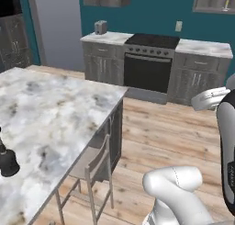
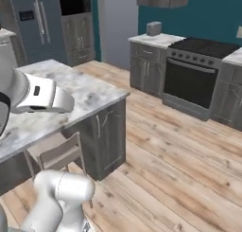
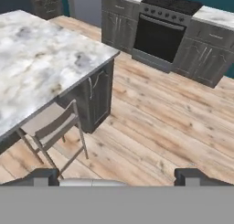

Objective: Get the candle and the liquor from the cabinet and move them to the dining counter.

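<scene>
The liquor, a squat glossy black bottle, stands on the dining counter and is cut off by the picture's left edge. High on the far wall at the right, the cabinet shows its inside, with a small pale-yellow stick in it that looks like the candle. My gripper is open, its two dark fingertips wide apart with nothing between them. It hangs over the wooden floor off the dining counter's corner, far from bottle and cabinet.
A grey chair is tucked at the counter's near side. A black stove stands between grey base units on the far wall, with a toaster on the worktop to its left. Open wooden floor lies between the counter and the stove.
</scene>
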